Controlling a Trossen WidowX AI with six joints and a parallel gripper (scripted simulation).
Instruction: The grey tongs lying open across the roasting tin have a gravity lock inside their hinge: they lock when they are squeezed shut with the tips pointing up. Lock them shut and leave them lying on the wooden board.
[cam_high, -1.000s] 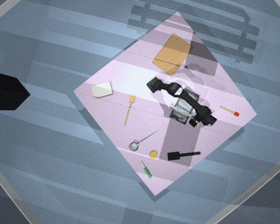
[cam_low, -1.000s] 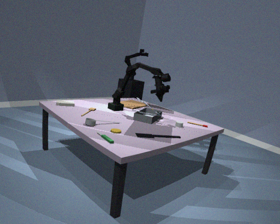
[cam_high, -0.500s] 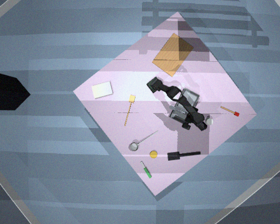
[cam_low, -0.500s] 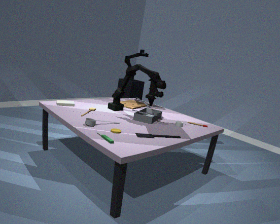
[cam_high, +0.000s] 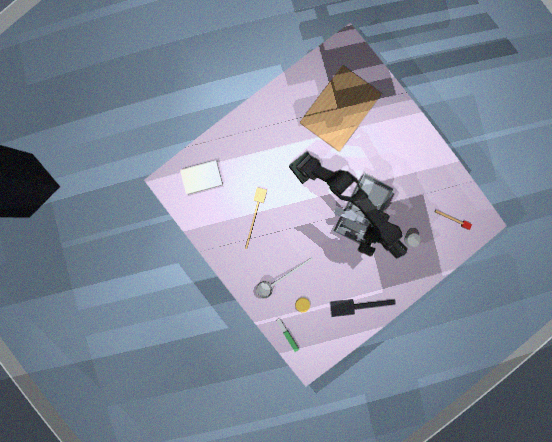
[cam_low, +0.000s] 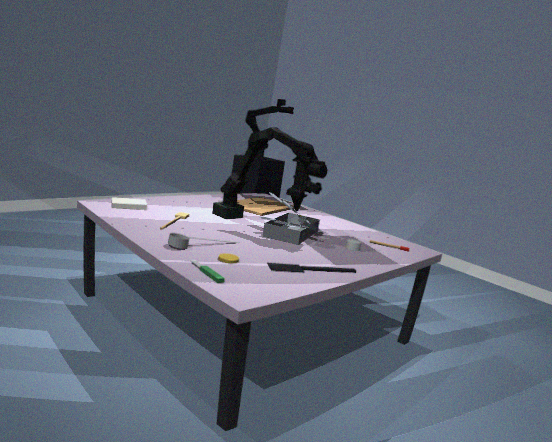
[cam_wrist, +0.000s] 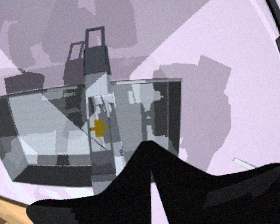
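The grey tongs (cam_wrist: 97, 60) (cam_low: 279, 200) lie across the roasting tin (cam_wrist: 174, 120) (cam_low: 280, 233) (cam_high: 377, 191). In the exterior view one thin arm slants up beyond the tin and another stays low, so they look open. A yellow cross marks their middle part in the wrist view. My gripper (cam_low: 296, 210) (cam_wrist: 147, 146) is shut with nothing seen between its fingertips. It points down just above the tin, beside the tongs in the wrist view. The wooden board (cam_high: 325, 120) (cam_low: 260, 206) lies beyond the tin. The arm partly hides tin and tongs in the top view.
A pale cup (cam_high: 412, 237) (cam_low: 353, 244) and a red-tipped brush (cam_high: 466, 225) lie beside the tin. A strainer (cam_high: 263, 289), yellow disc (cam_high: 302, 304), black cleaver (cam_high: 342, 308), green-handled knife (cam_high: 291, 341), yellow spatula (cam_high: 260, 195) and white block (cam_high: 201, 177) lie elsewhere on the table.
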